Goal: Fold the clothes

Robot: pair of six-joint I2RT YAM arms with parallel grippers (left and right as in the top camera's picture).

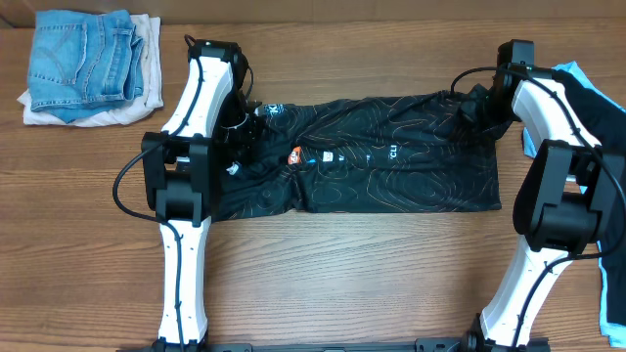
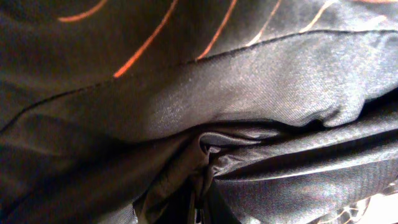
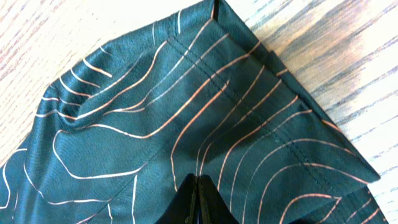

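Jeans (image 1: pixel 83 59) sit folded at 10 o'clock overhead; the black jersey (image 1: pixel 391 147) lies spread mid-table, left gripper (image 1: pixel 242 124) at its 9 o'clock end, right gripper (image 1: pixel 476 104) at 2 o'clock. Left wrist: jersey fills the frame, jaws shut. Right wrist: fingers (image 3: pixel 183 208) pinched together on the jersey's hem.

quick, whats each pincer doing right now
left pincer: buried in the black jersey, shut
right pincer: shut on the black jersey
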